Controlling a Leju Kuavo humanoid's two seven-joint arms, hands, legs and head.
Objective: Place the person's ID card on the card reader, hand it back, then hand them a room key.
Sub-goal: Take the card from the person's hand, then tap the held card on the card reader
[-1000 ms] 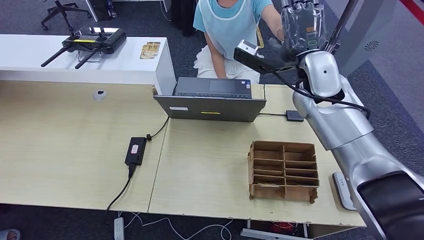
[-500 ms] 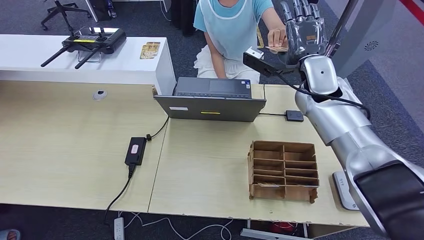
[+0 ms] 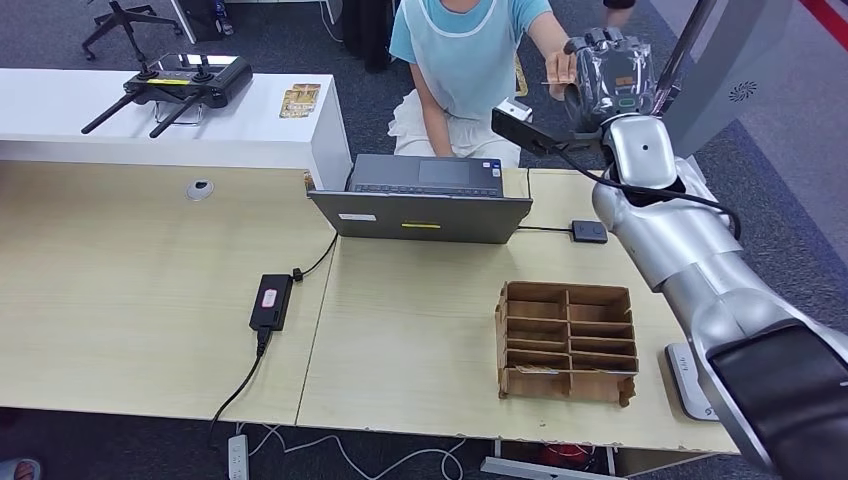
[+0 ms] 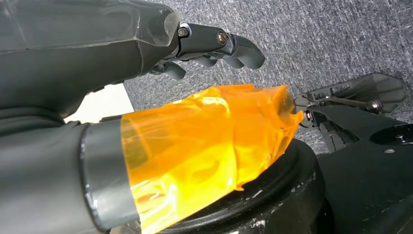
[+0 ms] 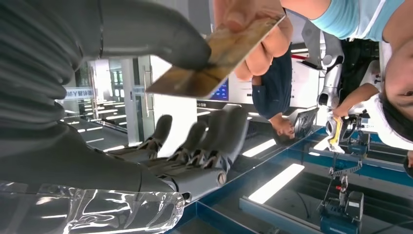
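My right hand (image 3: 606,72) is raised past the far edge of the table, level with the person (image 3: 460,50) in a light blue top. The person holds out a tan ID card (image 3: 553,82). In the right wrist view my thumb lies on one face of the ID card (image 5: 214,53). The fingers of my right hand (image 5: 122,146) curl in on the card's other side, while the person's fingers (image 5: 258,56) still pinch its far end. A small black card reader (image 3: 589,232) lies on the table (image 3: 420,330) right of the laptop. My left hand (image 4: 97,58) hangs over the floor, holding nothing.
An open grey laptop (image 3: 422,200) stands at the table's far edge. A cardboard divider box (image 3: 567,342) sits at the front right, and a black power brick (image 3: 271,300) with its cable lies left of centre. A white counter (image 3: 150,125) carries a black controller (image 3: 180,85) and yellowish cards (image 3: 300,100).
My right hand's fingers, upright before, have curled in around the card that the person brought to it. My forearm has shifted slightly right.
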